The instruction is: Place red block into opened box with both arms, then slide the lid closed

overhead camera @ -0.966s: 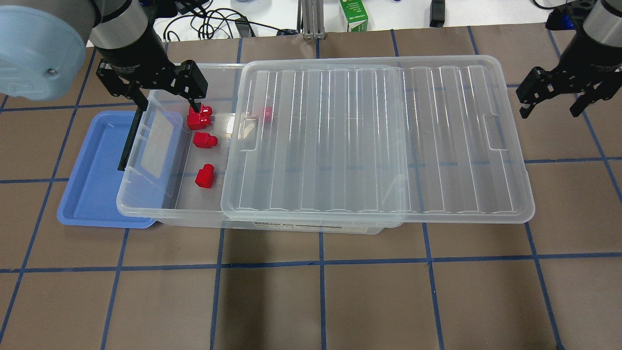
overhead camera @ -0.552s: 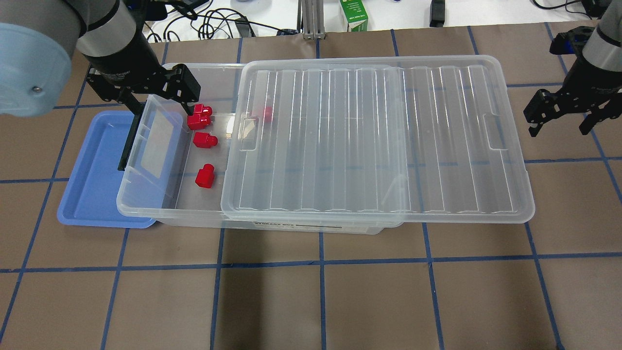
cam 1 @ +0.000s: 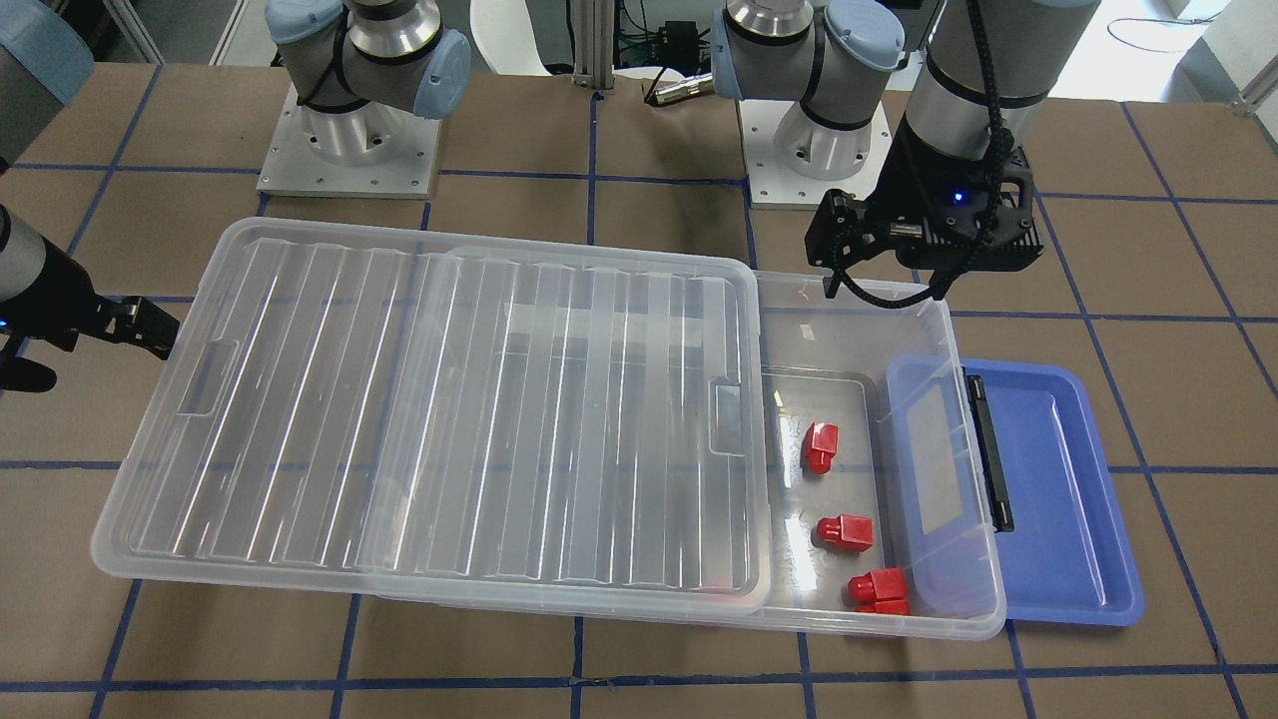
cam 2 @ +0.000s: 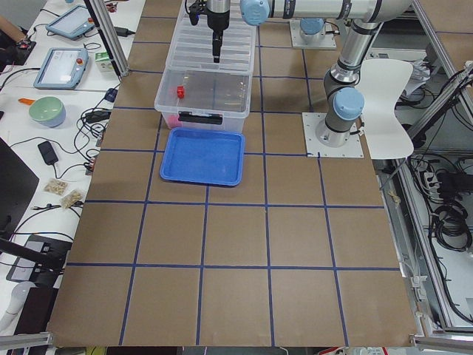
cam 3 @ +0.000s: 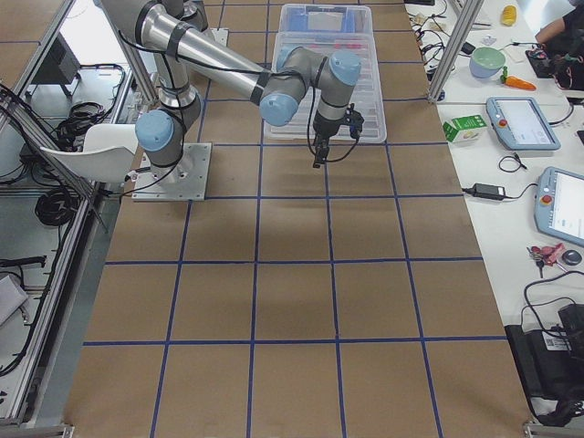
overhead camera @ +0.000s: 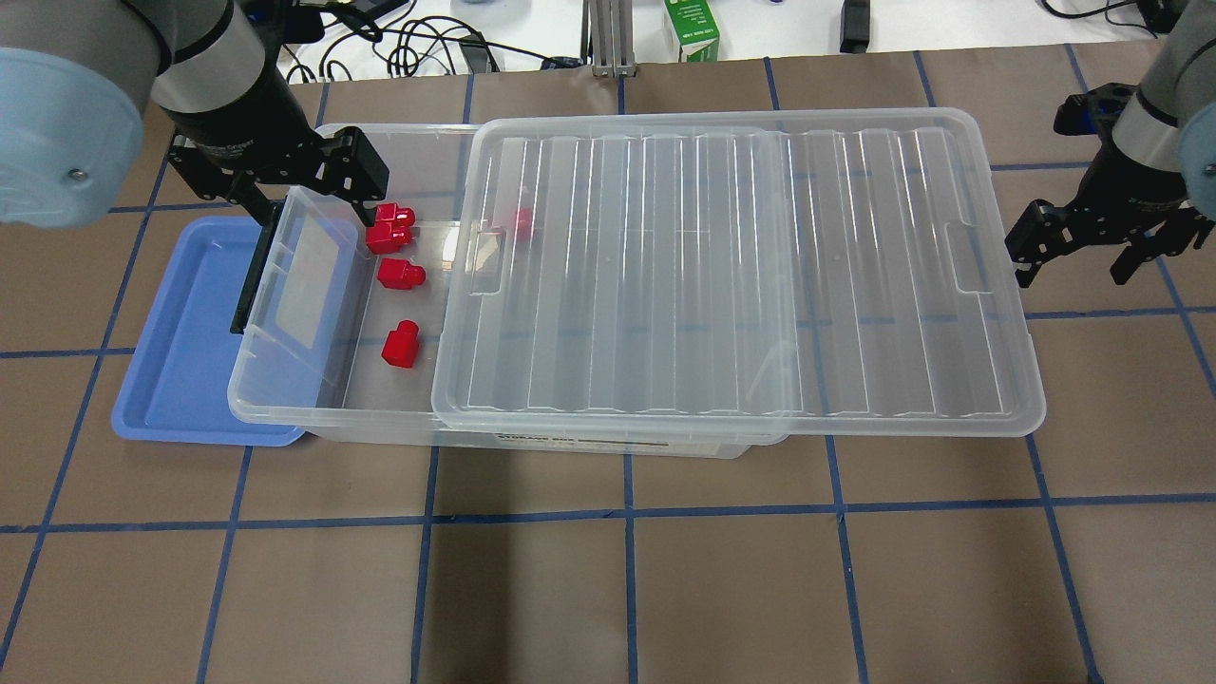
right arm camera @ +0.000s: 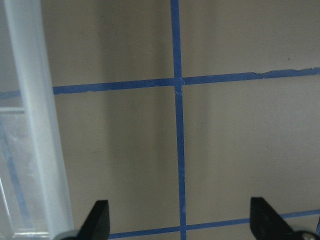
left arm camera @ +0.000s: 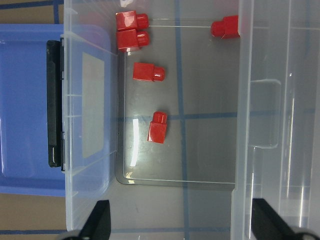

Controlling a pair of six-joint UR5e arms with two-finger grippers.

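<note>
The clear box (overhead camera: 285, 410) lies across the table with its lid (overhead camera: 741, 275) slid toward my right, so the box's left end is uncovered. Several red blocks lie on the box floor there, among them one (overhead camera: 400, 344) nearest me, one (left arm camera: 148, 72) in the middle and a touching pair (cam 1: 879, 591); another (overhead camera: 522, 223) shows under the lid's edge. My left gripper (overhead camera: 304, 190) hangs open and empty over the box's far left corner, above the blocks (left arm camera: 159, 127). My right gripper (overhead camera: 1073, 261) is open just beyond the lid's right short edge, holding nothing.
A blue tray (overhead camera: 180, 351) sits partly under the box's left end. A green carton (overhead camera: 692, 28) and cables lie along the far table edge. Brown mat with blue grid lines stretches in front of the box.
My left gripper has barely moved and still hangs above the pair of red blocks. My right gripper has come nearer to the lid's right edge.
</note>
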